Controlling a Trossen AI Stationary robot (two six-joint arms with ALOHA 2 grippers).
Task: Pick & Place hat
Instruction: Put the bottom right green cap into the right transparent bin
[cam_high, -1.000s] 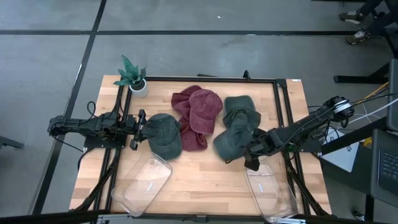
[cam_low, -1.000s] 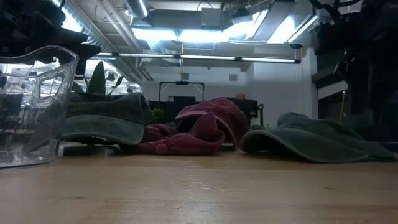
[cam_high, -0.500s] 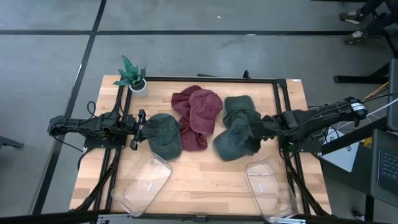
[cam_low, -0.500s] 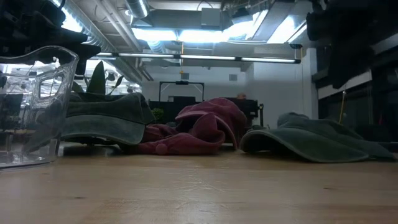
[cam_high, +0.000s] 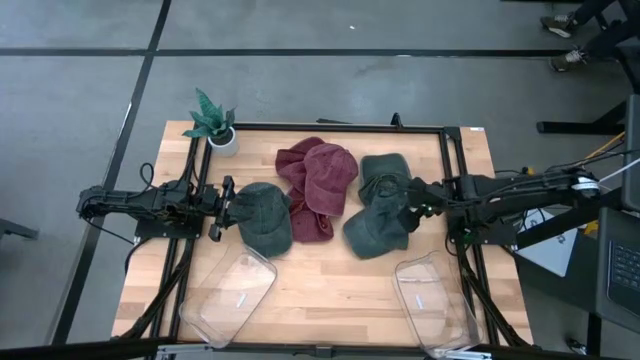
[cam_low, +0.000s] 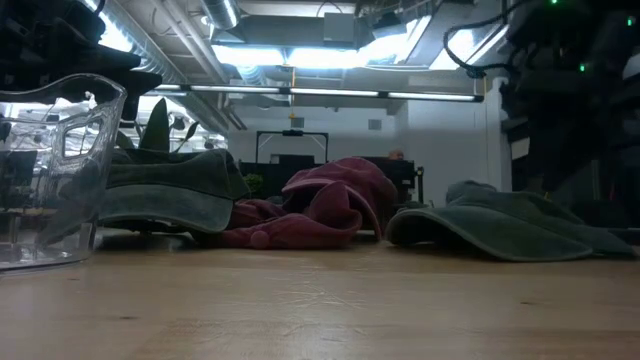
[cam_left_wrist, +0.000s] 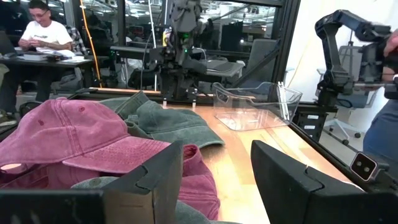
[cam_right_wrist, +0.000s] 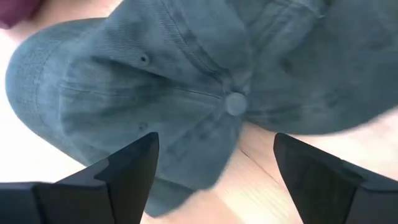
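Green hat (cam_high: 383, 222) lies on the worktop (cam_high: 330, 285) right of the red hats (cam_high: 318, 185). Right gripper (cam_high: 408, 208) hovers over it, fingers (cam_right_wrist: 124, 171) spread wide, gripping nothing; the hat's top button sits between them in the wrist view. Since a second ago this arm has moved from the near edge of the hat to over its middle. Left gripper (cam_high: 226, 208) is at another green hat (cam_high: 265, 215), fingers (cam_left_wrist: 155, 180) apart, contact unclear. Low view shows the right arm only as a dark shape.
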